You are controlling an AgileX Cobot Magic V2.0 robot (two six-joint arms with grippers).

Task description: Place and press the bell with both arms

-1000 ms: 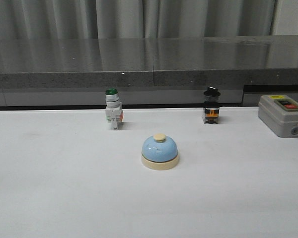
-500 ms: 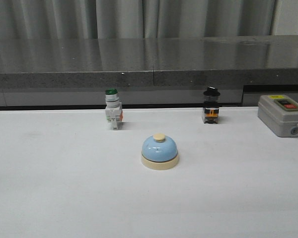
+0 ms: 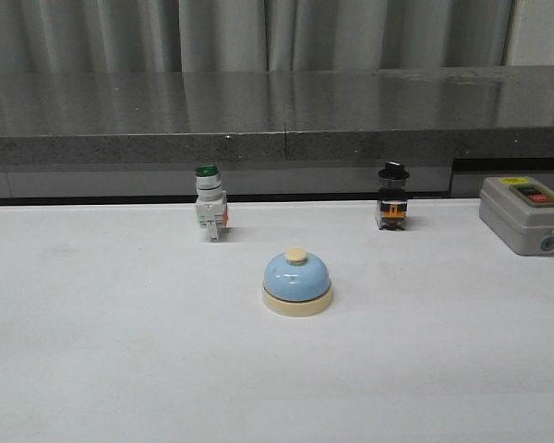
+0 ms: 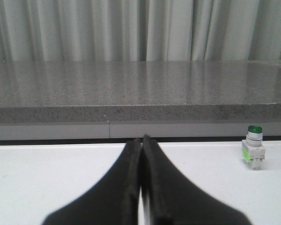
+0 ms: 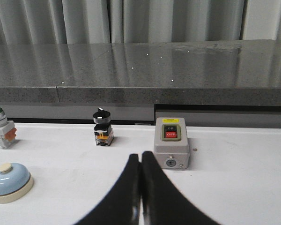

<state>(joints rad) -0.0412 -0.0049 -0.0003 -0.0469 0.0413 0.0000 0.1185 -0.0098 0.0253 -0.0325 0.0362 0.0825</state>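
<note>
The light-blue bell (image 3: 297,283) with a cream base and cream button stands upright on the white table (image 3: 120,351), near the middle. It also shows in the right wrist view (image 5: 9,183). Neither arm shows in the front view. My left gripper (image 4: 141,139) is shut and empty, well above the table, with the bell out of its view. My right gripper (image 5: 140,154) is shut and empty, well to the right of the bell.
A green-capped white switch (image 3: 210,203) stands behind the bell to the left, a black-capped switch (image 3: 392,197) to the right. A grey on/off box (image 3: 526,214) sits at the far right. A grey stone ledge (image 3: 277,120) runs along the table's back.
</note>
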